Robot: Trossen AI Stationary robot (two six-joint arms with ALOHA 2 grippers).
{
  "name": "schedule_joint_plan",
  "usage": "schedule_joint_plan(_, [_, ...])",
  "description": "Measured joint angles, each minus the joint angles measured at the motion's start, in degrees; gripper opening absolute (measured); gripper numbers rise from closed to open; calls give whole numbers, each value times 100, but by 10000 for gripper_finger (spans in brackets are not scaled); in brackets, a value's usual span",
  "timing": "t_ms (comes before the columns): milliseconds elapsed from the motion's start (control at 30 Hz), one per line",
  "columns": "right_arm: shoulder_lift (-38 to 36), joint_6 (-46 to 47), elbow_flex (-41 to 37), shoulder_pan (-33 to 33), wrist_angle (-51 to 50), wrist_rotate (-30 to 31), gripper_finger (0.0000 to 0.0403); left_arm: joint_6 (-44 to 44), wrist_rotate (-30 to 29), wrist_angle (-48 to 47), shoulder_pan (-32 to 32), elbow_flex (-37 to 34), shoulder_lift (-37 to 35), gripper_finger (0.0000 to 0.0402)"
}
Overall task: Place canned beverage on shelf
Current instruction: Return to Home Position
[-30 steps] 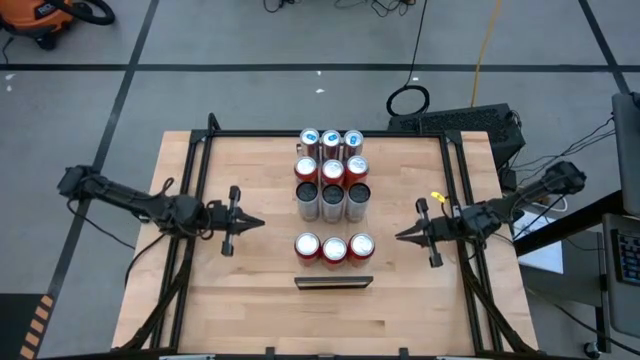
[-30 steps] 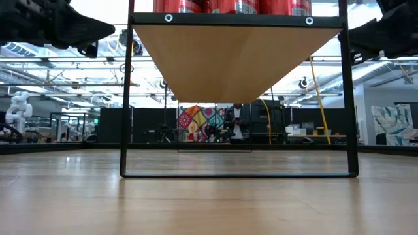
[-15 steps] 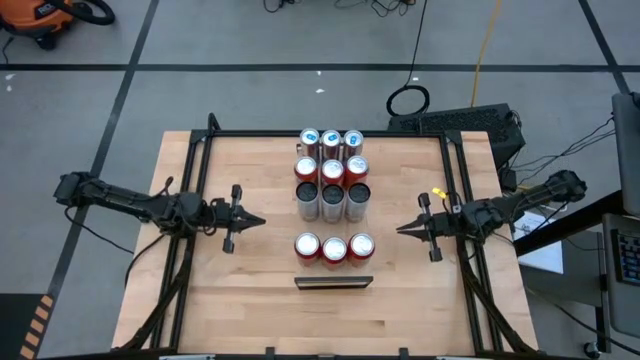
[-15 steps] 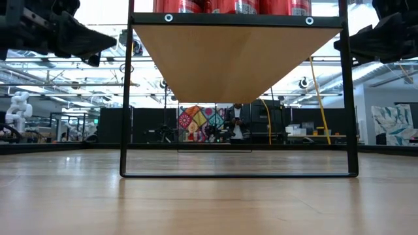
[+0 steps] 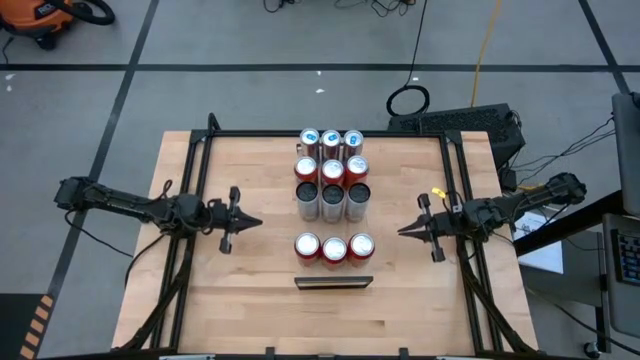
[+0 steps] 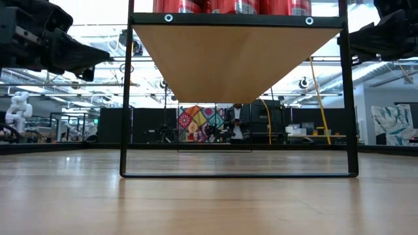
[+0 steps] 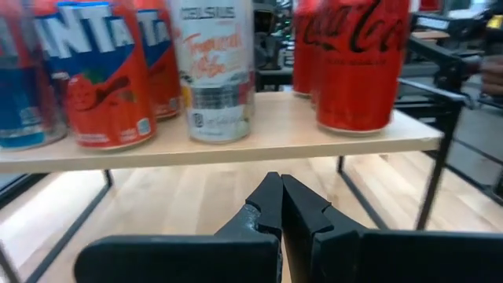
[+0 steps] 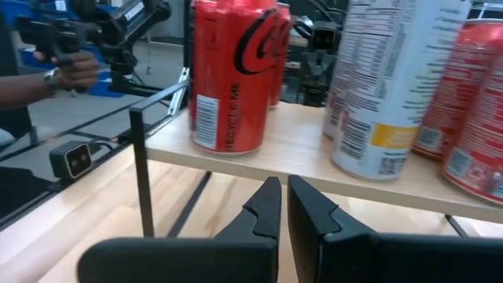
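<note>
The shelf is a pale wood panel on a black metal frame in the middle of the table. Several cans stand on it in rows: blue-topped ones at the far end, red ones, silver ones, and red ones at the near end. My left gripper is shut, holds nothing and points level at the shelf from the table's left. My right gripper is shut, holds nothing and points level at it from the right. Both stand clear of the cans.
The left wrist view shows Fanta cans, a white Celsius can and a Coca-Cola can on the shelf. A black rail frame rims the table. A person's hand shows in the room beyond.
My left gripper has sunk a little beside the shelf, still shut and pointing level. The cans and the shelf have not moved.
</note>
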Motion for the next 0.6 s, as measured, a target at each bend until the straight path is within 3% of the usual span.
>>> schedule_joint_plan(133, [0, 40, -14, 0, 5, -48, 0, 29, 246, -98, 0, -2, -80, 1])
schedule_joint_plan(600, [-66, 107, -585, -51, 599, -59, 0, 53, 247, -378, 174, -7, -309, 1])
